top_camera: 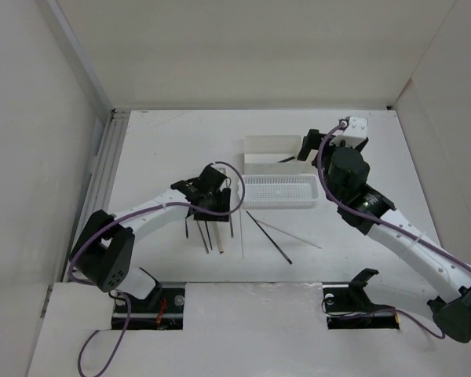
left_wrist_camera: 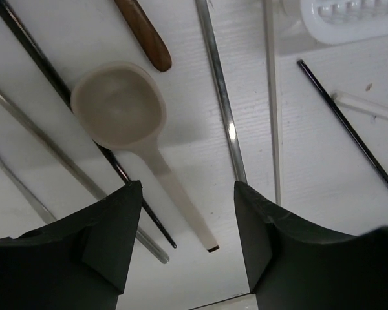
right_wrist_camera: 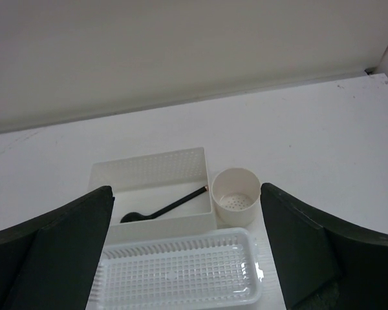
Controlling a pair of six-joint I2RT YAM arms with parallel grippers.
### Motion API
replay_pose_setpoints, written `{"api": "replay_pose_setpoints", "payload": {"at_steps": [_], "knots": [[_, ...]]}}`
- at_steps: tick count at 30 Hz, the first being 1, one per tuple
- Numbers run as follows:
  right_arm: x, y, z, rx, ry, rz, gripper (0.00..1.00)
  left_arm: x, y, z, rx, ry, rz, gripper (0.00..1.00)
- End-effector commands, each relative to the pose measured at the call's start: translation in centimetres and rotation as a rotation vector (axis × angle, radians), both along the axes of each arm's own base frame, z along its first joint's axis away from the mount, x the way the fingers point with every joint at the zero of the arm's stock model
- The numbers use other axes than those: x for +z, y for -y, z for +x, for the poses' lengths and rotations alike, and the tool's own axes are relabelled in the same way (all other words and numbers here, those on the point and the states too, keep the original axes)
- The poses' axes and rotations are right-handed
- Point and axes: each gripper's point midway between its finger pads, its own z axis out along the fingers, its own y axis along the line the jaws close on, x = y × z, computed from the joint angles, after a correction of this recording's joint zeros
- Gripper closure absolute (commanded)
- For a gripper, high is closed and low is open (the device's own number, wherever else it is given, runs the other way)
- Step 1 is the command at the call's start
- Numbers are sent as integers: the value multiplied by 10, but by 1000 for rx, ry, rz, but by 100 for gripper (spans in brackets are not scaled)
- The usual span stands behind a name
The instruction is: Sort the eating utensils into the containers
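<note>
My left gripper (left_wrist_camera: 186, 191) is open and hangs low over the cream spoon (left_wrist_camera: 119, 106); its fingers straddle the end of the spoon's handle without touching it. Silvery chopsticks (left_wrist_camera: 221, 97) and dark chopsticks (left_wrist_camera: 349, 129) lie beside the spoon. In the top view this gripper (top_camera: 212, 200) is above a cluster of utensils (top_camera: 212, 232). My right gripper (top_camera: 310, 145) is open and empty, above the containers. Its view shows the white box (right_wrist_camera: 155, 171) holding a dark spoon (right_wrist_camera: 161, 210), the round cup (right_wrist_camera: 236, 196) empty, and the perforated basket (right_wrist_camera: 178, 278) empty.
A brown handle (left_wrist_camera: 145, 35) lies just past the spoon's bowl. Two loose chopsticks (top_camera: 268, 237) lie on the table in front of the basket (top_camera: 279, 192). White walls enclose the table on the left, back and right.
</note>
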Motion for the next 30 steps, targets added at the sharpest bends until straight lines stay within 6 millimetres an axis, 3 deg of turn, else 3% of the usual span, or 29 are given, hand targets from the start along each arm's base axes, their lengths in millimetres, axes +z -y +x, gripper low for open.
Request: {"api": "replay_pose_setpoints", "payload": {"at_steps": [1,8,12,15,16,17,19,22,24,27,28,30], "knots": [[-6,1,-2,-8,0,6,0,-1,16,-8,-17,-9,-74,45],[-7,8,-3,-37,-8,-20,0,-24,6,-23,5,-72,-41,48],[-6,13,-2,-71,-8,-42,0,-30,2,-18,24,-80,-35,49],[-6,17,-2,-91,-9,-55,0,-38,3,-14,-1,-83,-30,63],[-9,17,0,-90,-19,-74,0,-37,6,-10,-2,-77,-35,72],[-9,18,-1,-101,-19,-75,0,-40,6,-11,-1,-84,-29,86],[-7,18,1,-100,-19,-84,0,-39,4,-9,5,-78,-17,96],[-6,17,3,-100,-20,-93,0,-36,0,-4,23,-71,-8,100],[-4,16,4,-99,-20,-113,0,-31,-1,-5,15,-73,-2,100],[-4,13,11,-106,-30,-141,0,-11,3,11,20,-41,-8,100],[0,13,11,-107,-24,-136,0,-6,-5,11,31,-53,22,100],[8,11,14,-107,-14,-137,0,23,2,29,33,0,19,100]]}}
